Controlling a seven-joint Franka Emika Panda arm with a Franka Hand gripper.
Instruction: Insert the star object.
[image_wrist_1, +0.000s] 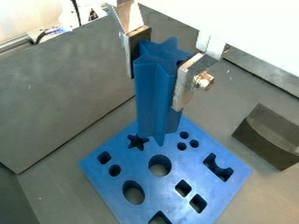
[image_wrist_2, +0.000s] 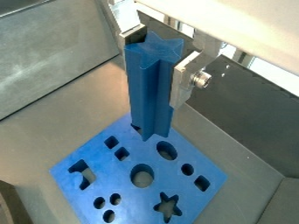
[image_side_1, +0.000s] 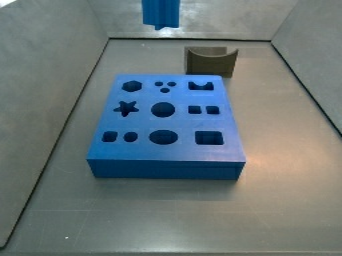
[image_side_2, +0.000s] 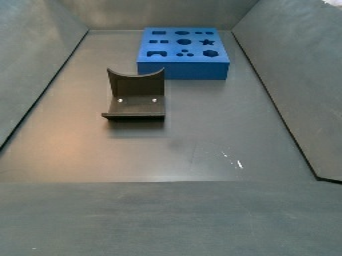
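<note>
Star object (image_wrist_1: 156, 87) matt blue plastic, ridged; end effector (image_wrist_1: 156, 61) fingers (image_wrist_1: 186, 83) brushed silver metal.

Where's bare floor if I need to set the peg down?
The gripper holds the star object above the blue block. Bare floor is widest on the olive piece's side away from the block; less lies between them.

Lab test bin, grey walls (image_side_2: 40, 60)
</note>
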